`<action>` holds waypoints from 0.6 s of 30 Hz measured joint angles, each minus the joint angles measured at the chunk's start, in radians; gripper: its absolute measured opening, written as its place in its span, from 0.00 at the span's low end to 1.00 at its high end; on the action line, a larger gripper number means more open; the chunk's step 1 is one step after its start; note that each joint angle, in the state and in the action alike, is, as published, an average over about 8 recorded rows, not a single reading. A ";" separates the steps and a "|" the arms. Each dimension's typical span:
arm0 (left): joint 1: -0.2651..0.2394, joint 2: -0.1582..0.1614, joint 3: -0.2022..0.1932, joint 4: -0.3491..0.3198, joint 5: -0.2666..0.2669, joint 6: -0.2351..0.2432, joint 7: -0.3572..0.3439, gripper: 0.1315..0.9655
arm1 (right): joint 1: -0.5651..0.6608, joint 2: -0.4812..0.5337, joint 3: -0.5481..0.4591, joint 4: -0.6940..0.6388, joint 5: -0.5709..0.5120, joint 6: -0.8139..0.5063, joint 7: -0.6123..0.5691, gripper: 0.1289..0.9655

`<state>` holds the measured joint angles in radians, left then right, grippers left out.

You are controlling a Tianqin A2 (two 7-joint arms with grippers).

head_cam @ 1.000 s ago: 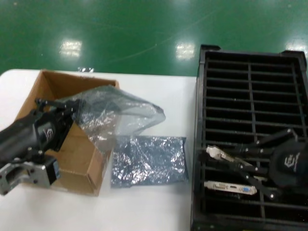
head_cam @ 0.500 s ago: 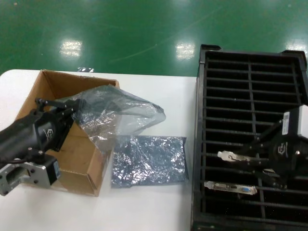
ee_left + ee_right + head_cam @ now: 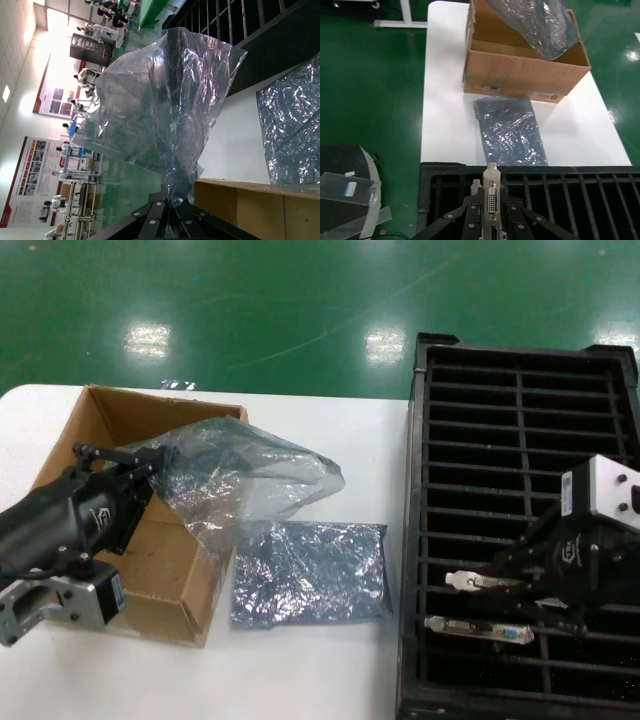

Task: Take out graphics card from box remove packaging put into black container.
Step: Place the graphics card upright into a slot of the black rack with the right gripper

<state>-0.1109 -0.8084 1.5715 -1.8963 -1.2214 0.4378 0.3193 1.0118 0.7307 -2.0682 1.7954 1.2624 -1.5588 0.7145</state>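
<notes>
My right claw (image 3: 500, 582) is clamped on the graphics card (image 3: 478, 581), bracket pointing to nine o'clock, directly over the black container (image 3: 520, 400) slot; left claw (image 3: 150, 458) pinches the packaging (image 3: 240, 480).

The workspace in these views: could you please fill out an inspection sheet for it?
Surface: white table, bare at the near edge.
Job's things: open box; held graphics card over black container, another card slotted there.
Clutter: flat silver bag beside box.
Grippers: left pincer shut on clear bag above box; right pincer shut on graphics card.
Cables: black cable seen on left arm.
Surroundings: green floor.
</notes>
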 joint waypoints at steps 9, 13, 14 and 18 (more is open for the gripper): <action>0.000 0.000 0.000 0.000 0.000 0.000 0.000 0.01 | 0.031 -0.022 -0.034 -0.061 0.021 -0.009 -0.021 0.07; 0.000 0.000 0.000 0.000 0.000 0.000 0.000 0.01 | 0.043 -0.028 -0.048 -0.080 0.028 -0.010 -0.027 0.07; 0.000 0.000 0.000 0.000 0.000 0.000 0.000 0.01 | 0.045 -0.029 -0.051 -0.084 0.030 -0.010 -0.028 0.07; 0.000 0.000 0.000 0.000 0.000 0.000 0.000 0.01 | 0.052 -0.034 -0.062 -0.100 0.036 -0.010 -0.033 0.07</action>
<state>-0.1109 -0.8084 1.5715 -1.8963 -1.2214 0.4378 0.3193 1.0641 0.6965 -2.1299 1.6957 1.2986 -1.5690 0.6813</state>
